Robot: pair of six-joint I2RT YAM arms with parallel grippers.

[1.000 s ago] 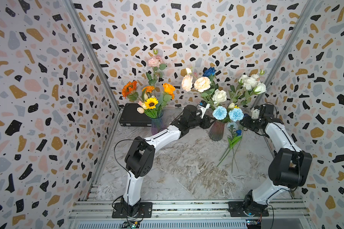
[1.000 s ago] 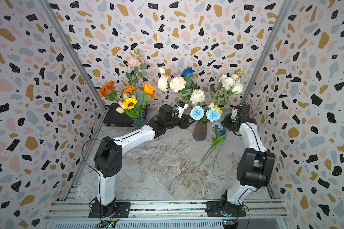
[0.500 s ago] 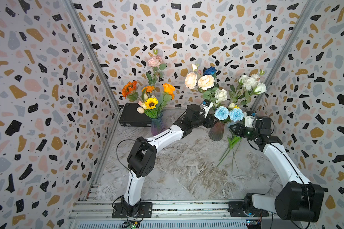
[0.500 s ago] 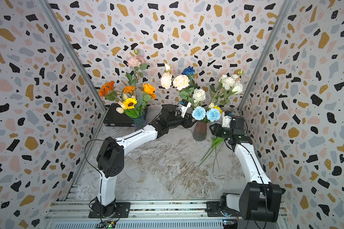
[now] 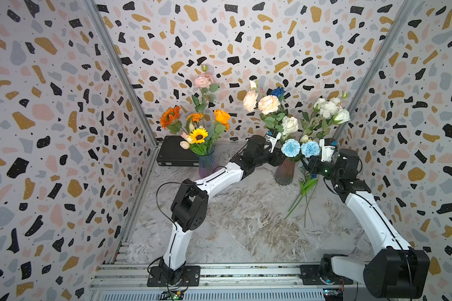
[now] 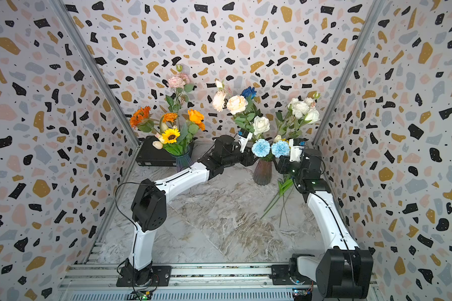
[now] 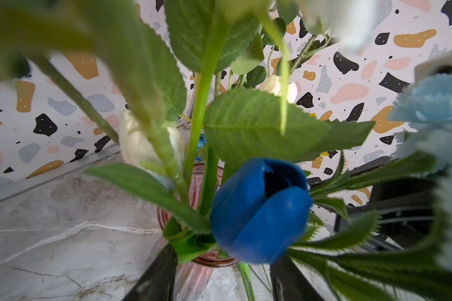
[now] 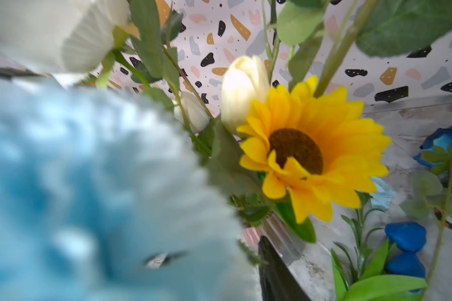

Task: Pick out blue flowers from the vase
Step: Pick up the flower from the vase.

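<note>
Grey marbled bench [image 5: 245,229], terrazzo-print walls [image 5: 63,130] on three sides. My left arm stretches to the vase [image 5: 285,173], left tool [image 7: 223,258] part open, astride its neck. My right tool [image 5: 311,164] sits beside the blue flowers [image 5: 300,148] standing in it; it is part open. Loose blue stems [image 5: 302,198] lie on the bench.

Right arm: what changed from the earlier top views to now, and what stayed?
The white-and-black right arm unfolded, elbow swinging frontward, bringing the right tool in beside the pale sky-blue ruffled flower heads in the dark ribbed glass vase. The cream roses shifted slightly. No grasp or release shows. The left tool, the loose stems on the table and the orange bouquet stayed.
</note>
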